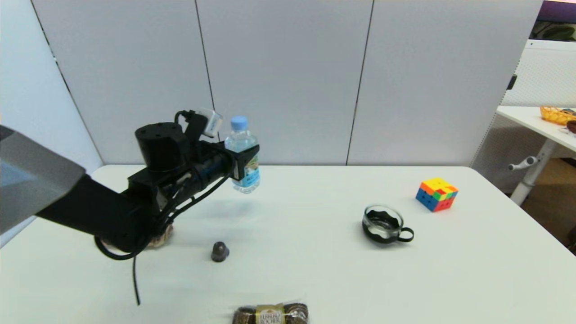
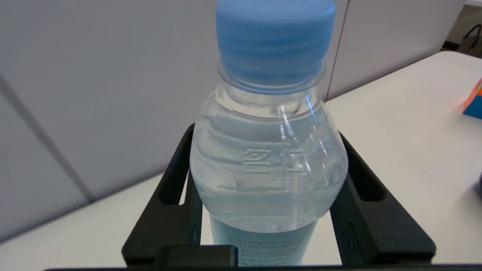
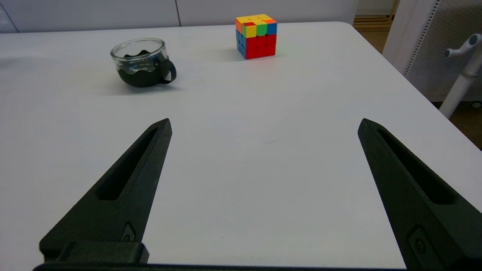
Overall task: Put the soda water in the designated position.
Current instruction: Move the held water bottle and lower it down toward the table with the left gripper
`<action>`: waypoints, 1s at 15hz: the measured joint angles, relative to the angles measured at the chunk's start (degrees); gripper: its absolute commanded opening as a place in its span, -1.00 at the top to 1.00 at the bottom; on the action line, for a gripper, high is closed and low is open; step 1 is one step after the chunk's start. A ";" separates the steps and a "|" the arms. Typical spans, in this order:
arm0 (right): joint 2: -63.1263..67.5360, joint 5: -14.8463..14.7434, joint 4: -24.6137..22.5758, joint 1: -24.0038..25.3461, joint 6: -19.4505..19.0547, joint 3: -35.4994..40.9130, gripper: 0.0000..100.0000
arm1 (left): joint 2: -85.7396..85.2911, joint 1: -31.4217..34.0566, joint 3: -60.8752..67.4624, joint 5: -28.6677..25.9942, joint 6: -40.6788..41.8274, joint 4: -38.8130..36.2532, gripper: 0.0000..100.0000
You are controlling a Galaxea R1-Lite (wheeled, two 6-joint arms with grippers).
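While the left gripper (image 1: 246,167) is closed on the soda water (image 1: 242,155), the bottle hangs upright above the far left part of the counter (image 1: 315,270), clear of its surface. Wide bare room lies to its right. Farther right stand a glass cup (image 1: 383,223) and a colour cube (image 1: 436,194). The right gripper (image 3: 263,126) rests wide open, holding nothing.

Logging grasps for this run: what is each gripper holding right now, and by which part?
Left gripper clamps the soda water around its labelled body, off the table. Right gripper holds nothing.
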 measured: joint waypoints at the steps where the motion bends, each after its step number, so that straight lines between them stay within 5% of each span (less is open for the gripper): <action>1: 0.00 0.02 -0.02 0.00 -0.02 0.00 -1.00 | -2.90 0.39 3.41 0.67 0.02 0.17 1.00; 7: 0.00 0.00 0.00 0.00 0.00 0.00 -1.00 | -19.57 2.38 21.39 5.61 0.09 1.44 1.00; 15: 0.00 0.02 0.00 0.00 -0.02 0.00 -1.00 | -38.97 0.67 33.79 5.52 0.44 6.58 1.00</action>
